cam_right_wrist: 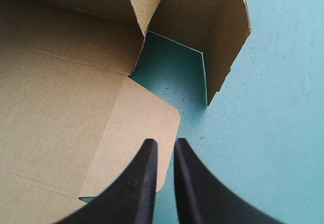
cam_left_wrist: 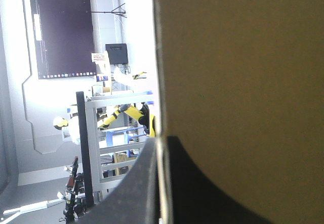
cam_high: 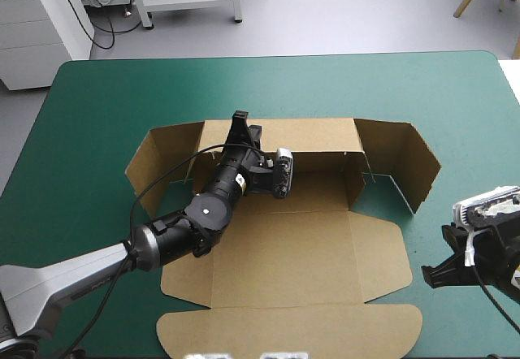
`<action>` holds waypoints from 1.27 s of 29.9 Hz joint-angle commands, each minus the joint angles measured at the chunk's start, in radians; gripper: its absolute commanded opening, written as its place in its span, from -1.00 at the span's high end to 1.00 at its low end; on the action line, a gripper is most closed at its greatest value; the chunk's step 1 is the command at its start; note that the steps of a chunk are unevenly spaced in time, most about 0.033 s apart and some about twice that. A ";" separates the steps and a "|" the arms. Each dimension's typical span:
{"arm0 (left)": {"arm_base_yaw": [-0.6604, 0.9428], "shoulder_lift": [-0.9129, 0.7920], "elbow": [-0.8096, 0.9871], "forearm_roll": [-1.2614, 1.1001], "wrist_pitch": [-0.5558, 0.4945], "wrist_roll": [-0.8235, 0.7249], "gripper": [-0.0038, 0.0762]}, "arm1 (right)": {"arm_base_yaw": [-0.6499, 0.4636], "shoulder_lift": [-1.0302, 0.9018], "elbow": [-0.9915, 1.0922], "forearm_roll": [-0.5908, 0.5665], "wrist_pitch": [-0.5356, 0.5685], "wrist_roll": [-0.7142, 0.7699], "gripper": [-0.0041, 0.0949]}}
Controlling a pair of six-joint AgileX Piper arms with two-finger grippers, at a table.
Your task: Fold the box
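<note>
Left jaws pinch box [cam_high: 284, 249] rear wall | right jaws near-closed by flap edge

The table [cam_high: 455, 83] (rounded far corners) wears a smooth teal-green cover [cam_high: 97, 107].

left gripper [cam_high: 239, 122] on box [cam_high: 284, 245] far wall | right gripper [cam_high: 428, 276] right of box

Brown box [cam_high: 284, 253], partly raised, mid-table on the teal-green cover [cam_high: 97, 99].
The cut sheet of brown board lay with its base and rounded near lid panel flat. Its far wall stood upright, the two far side panels were raised and angled toward the near edge, and the rounded side flaps lay flat.
</note>
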 commanded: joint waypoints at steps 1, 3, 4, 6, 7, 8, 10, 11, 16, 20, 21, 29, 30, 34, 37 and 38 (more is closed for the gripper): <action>-0.002 -0.035 -0.023 0.104 0.015 -0.017 0.93 | -0.007 0.028 -0.021 -0.003 -0.052 -0.012 0.21; -0.002 -0.035 -0.023 0.104 0.015 -0.017 0.93 | -0.007 0.036 -0.021 -0.003 -0.057 -0.010 -0.15; -0.002 -0.035 -0.023 0.104 0.015 -0.017 0.93 | -0.007 0.043 -0.021 -0.003 -0.066 -0.006 -0.33; -0.002 -0.035 -0.023 0.104 0.015 -0.025 0.93 | -0.007 0.049 -0.021 -0.003 -0.100 -0.001 -0.59; -0.002 -0.035 -0.023 0.104 0.015 -0.038 0.93 | -0.007 0.052 -0.021 -0.003 -0.127 0.004 -0.65; -0.002 -0.035 -0.023 0.104 0.015 -0.063 0.93 | -0.007 0.054 -0.021 -0.003 -0.153 0.004 -0.67; -0.004 -0.033 -0.023 0.104 0.015 -0.107 0.93 | -0.007 0.070 -0.021 -0.003 -0.219 0.028 -0.66; -0.004 -0.033 -0.023 0.104 0.015 -0.122 0.93 | -0.007 0.081 -0.021 -0.003 -0.250 0.036 -0.66; -0.004 -0.033 -0.023 0.104 0.015 -0.117 0.93 | -0.007 0.222 -0.057 -0.011 -0.376 0.099 -0.66; -0.004 -0.033 -0.023 0.104 0.015 -0.117 0.93 | -0.011 0.391 -0.159 -0.011 -0.412 0.105 -0.66; -0.004 -0.033 -0.023 0.104 0.015 -0.117 0.93 | -0.018 0.428 -0.188 -0.011 -0.412 0.105 -0.66; -0.004 -0.031 -0.023 0.104 0.015 -0.117 0.93 | -0.164 0.718 -0.517 0.064 -0.372 0.025 -0.66; -0.004 -0.029 -0.023 0.104 0.015 -0.117 0.93 | -0.188 0.745 -0.551 0.099 -0.356 0.004 -0.66; -0.004 -0.025 -0.023 0.104 0.015 -0.117 0.93 | -0.270 0.891 -0.709 0.246 -0.260 -0.072 -0.66; -0.004 -0.019 -0.023 0.104 0.015 -0.117 0.93 | -0.297 0.995 -0.816 0.313 -0.153 -0.110 -0.66; -0.004 -0.019 -0.023 0.104 0.015 -0.117 0.93 | -0.297 1.030 -0.852 0.319 -0.122 -0.115 -0.66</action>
